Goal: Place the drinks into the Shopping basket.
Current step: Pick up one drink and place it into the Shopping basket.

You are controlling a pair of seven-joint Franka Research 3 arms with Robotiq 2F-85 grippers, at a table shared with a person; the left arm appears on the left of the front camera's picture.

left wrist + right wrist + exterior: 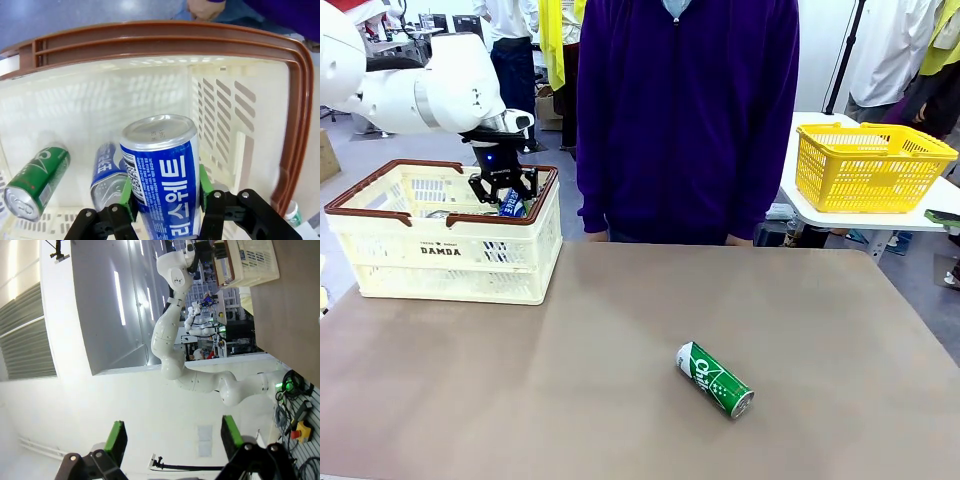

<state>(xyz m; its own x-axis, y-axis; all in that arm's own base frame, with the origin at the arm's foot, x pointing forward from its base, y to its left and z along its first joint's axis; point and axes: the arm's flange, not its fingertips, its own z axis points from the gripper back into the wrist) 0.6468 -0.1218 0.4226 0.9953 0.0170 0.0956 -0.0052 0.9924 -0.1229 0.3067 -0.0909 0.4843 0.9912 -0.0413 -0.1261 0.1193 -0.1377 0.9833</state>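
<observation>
The left end effector (167,200) pinches a blue can (162,175) inside the cream basket (440,255) at the bench's far left corner, above two lying cans it could strike if dropped; the right end effector (170,440) stands spread.

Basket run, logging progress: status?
Left gripper shut on blue can inside basket. Right gripper open. Green can lying on table, path clear.

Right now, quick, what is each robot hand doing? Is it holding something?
Left gripper: fingers closed on the blue can, inside the Shopping basket.
Right gripper: fingers wide open, holding nothing.
</observation>
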